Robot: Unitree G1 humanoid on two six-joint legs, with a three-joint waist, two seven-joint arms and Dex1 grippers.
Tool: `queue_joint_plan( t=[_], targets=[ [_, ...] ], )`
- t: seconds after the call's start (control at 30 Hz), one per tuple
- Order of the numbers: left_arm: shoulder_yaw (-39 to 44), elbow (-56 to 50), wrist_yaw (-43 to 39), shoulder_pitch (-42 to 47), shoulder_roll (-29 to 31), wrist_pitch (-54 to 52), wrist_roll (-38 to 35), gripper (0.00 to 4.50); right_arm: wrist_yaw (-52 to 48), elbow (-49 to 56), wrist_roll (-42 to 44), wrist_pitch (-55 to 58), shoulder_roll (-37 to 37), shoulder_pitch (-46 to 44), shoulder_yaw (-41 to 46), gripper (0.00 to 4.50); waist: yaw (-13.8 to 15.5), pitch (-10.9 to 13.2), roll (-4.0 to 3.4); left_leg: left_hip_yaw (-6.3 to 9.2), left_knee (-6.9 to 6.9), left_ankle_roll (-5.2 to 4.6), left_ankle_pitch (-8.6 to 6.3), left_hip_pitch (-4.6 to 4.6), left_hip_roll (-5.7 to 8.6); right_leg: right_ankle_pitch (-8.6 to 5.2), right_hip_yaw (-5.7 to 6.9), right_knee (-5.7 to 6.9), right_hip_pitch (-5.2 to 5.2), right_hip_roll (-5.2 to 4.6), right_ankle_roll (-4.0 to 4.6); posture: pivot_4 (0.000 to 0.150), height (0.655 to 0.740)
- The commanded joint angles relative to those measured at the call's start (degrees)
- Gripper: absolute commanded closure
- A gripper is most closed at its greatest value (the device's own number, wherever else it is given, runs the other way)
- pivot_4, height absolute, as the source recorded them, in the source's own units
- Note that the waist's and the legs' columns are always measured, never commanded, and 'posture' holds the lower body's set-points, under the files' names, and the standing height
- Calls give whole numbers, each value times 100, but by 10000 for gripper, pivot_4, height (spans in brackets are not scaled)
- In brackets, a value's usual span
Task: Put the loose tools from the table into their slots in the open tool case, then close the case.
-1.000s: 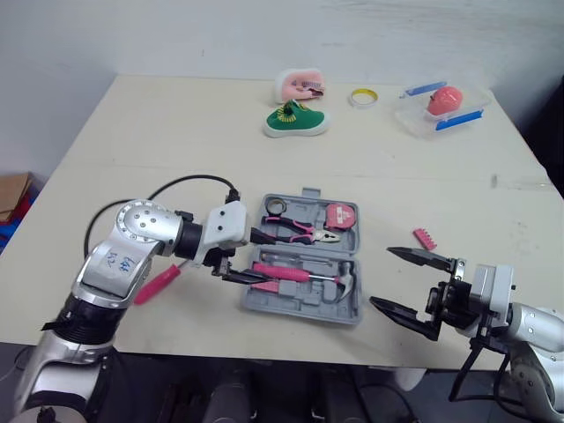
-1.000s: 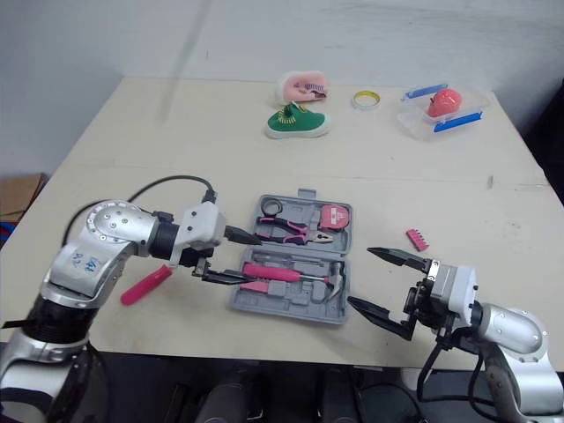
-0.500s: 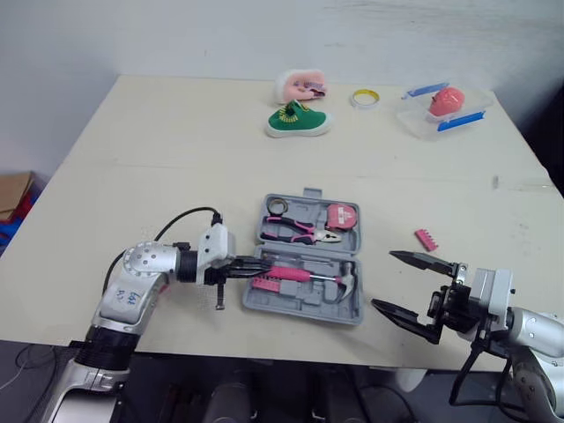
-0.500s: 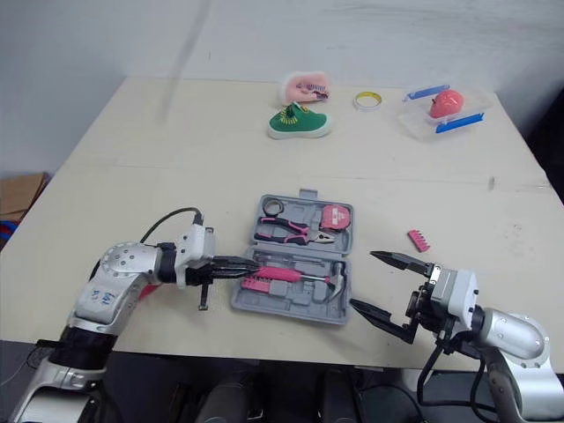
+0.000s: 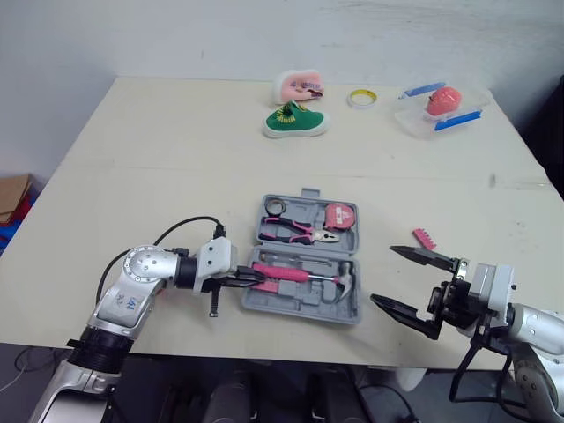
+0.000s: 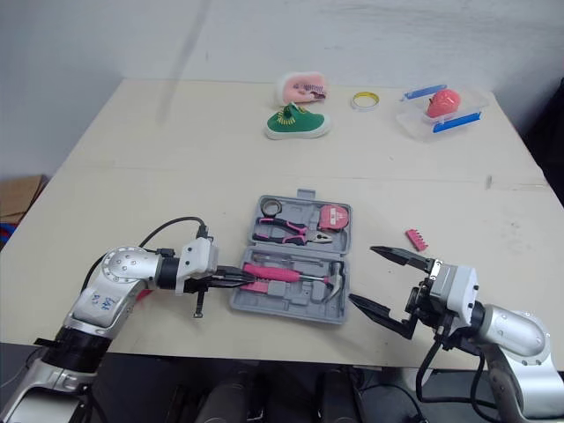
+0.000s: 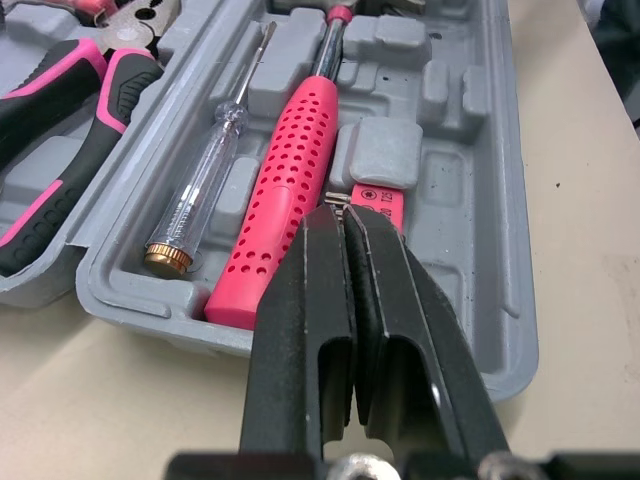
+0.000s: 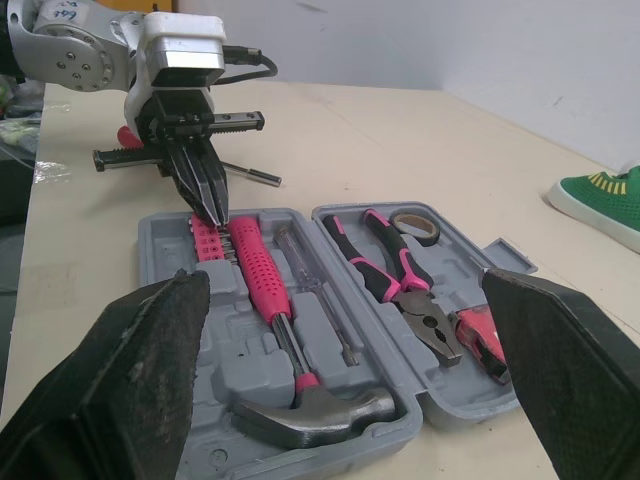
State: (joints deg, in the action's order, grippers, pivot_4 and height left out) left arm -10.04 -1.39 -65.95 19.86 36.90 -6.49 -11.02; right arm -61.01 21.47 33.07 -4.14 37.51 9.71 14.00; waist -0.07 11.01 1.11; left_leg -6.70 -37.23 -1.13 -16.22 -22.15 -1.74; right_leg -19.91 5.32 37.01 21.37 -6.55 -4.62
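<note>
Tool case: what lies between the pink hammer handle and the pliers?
A clear-handled screwdriver, in its slot beside the hammer handle, a ridge of the tool case separating it from the pliers. The left wrist view shows it.

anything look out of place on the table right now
Yes: a pink bit strip lies loose on the table, right of the open case rather than in a slot. The hammer and pliers look seated in theirs.
</note>
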Motion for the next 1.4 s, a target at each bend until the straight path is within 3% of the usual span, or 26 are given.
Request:
queue_joint_plan(
  t=[0.03, 0.27, 0.33, 0.47, 0.6, 0.7, 0.97, 1.0, 1.4],
  targets=[
    [-526, 164, -10, -88, 238, 54, 700, 44642, 102, 250, 10, 62, 69, -61, 76, 0, -5, -7, -7, -1, 2, 0, 0, 0, 0, 0, -1, 0, 0, 0, 0, 1500, 7400],
    [-910, 213, 375, 76, 276, -769, 1127, 44642, 155, 245, -23, 131, 60, -168, 67, 0, 2, -50, -38, -1, 7, -28, -20, 45, -1, 0, -2, -7, -45, 0, 1, 1500, 7400],
    [-767, 200, 438, 52, 133, -704, 833, 44642, 157, 240, -21, 144, 64, -176, 98, 0, 9, -73, -48, 2, 19, -13, -39, 100, -4, -3, -3, -24, -99, -1, 4, 1500, 7400],
    [-242, 143, 389, 23, -230, -20, 168, 44642, 121, 169, 16, 117, 133, -71, 316, 0, 35, -83, -67, 4, 20, 0, -49, 92, -3, -3, -5, -25, -92, -6, 5, 1500, 7400],
    [612, -254, 196, -61, -432, -338, -1073, 44642, 116, -142, -33, -43, 203, 26, 716, 0, 19, -67, -46, 4, 18, -29, -32, 69, -3, -3, -3, -27, -72, -5, 5, 1500, 7400],
    [1648, 154, 514, -175, -98, -526, -1433, 36595, 192, -784, -196, -393, 221, 182, 1405, 0, 1, -56, -33, 6, 18, -28, -33, 65, -4, -3, 1, -38, -74, -5, 4, 1500, 7400],
    [3216, 2037, 815, -524, 783, 524, -1183, 2489, 627, -1907, -693, -1398, -51, 732, 2444, 0, -14, -48, -36, 1, 35, -26, -41, 72, -5, -4, 3, -52, -74, -1, 5, 1500, 7400],
    [3323, 2272, 922, -621, 883, 674, -1088, 600, 706, -2037, -710, -1450, -95, 803, 2542, 0, -14, -48, -36, 1, 36, -22, -46, 70, -5, -3, 2, -56, -73, -2, 5, 1500, 7400],
    [4729, 2990, 1242, -2046, 1290, 961, -1300, 600, 1438, -3120, -846, -1952, -413, 1683, 3374, 0, -24, -48, -36, -7, 128, 25, -66, 74, -3, -12, 2, -114, -57, -5, 15, 1500, 7400]
  ],
)
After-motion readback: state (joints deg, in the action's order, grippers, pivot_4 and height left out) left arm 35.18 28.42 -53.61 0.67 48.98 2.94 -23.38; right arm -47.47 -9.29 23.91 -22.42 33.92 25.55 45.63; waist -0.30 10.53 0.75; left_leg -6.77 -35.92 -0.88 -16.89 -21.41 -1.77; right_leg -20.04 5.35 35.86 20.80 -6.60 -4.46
